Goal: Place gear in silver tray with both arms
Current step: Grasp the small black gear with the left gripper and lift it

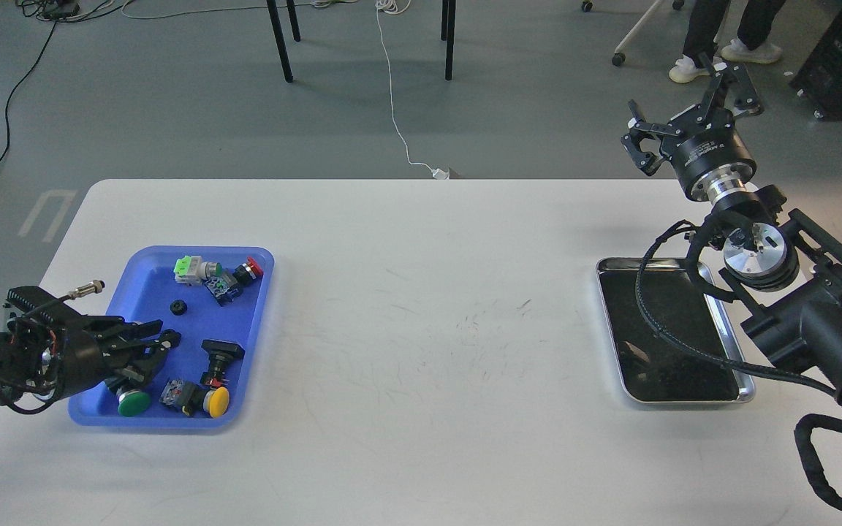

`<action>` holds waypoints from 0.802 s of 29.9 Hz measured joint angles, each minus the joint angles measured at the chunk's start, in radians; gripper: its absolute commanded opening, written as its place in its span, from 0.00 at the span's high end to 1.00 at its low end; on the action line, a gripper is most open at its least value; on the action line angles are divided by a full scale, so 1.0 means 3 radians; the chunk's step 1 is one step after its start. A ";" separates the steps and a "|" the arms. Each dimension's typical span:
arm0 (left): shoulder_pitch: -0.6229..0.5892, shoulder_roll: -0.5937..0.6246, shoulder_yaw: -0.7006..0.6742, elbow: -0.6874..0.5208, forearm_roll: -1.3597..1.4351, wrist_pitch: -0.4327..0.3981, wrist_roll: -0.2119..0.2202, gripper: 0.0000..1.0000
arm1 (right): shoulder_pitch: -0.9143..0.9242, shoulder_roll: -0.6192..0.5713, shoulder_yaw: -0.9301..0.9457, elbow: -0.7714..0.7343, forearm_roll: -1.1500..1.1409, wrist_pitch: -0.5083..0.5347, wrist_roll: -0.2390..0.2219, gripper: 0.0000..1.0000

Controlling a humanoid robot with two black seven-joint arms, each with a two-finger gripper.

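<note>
The small black gear [178,307] lies in the blue plastic tray [145,277] at the left, among push-button switches. My left gripper [156,333] hovers low over the tray's near-left part, just below and left of the gear, with its fingers slightly apart and a second small black gear between them. The silver tray [615,343] sits empty at the right, partly crossed by my right arm's cable. My right gripper [680,106] is raised beyond the table's far right edge, above and behind the silver tray, open and empty.
The blue tray also holds a green button [133,402], a yellow button [217,400], a black switch [221,353] and a green-and-red switch cluster [218,275]. A person's feet [686,69] and chair legs stand on the floor behind the table.
</note>
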 measured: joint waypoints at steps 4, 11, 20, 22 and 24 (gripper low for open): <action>0.0002 -0.0001 0.0000 0.0002 0.0000 0.0000 -0.0001 0.72 | -0.0003 0.0000 0.0000 0.0000 0.0000 0.0000 0.0000 0.01; 0.0004 -0.0012 -0.0002 0.0009 -0.0005 -0.0023 -0.0001 0.86 | -0.0002 0.0000 0.0000 0.0000 0.0000 0.0000 0.0000 0.01; -0.0324 0.0053 -0.0017 -0.0139 -0.0221 -0.0222 -0.0076 0.85 | 0.0005 -0.0030 0.0000 0.0015 0.0000 0.0000 -0.0003 0.01; -0.0458 0.0167 -0.0021 -0.0297 -0.0338 -0.0316 -0.0145 0.85 | 0.0005 -0.0065 0.0000 0.0038 0.0000 0.0000 -0.0003 0.01; -0.0596 0.0299 -0.0033 -0.0494 -0.0455 -0.0430 -0.0175 0.85 | 0.0004 -0.0107 0.0000 0.0066 0.0000 0.0000 -0.0003 0.01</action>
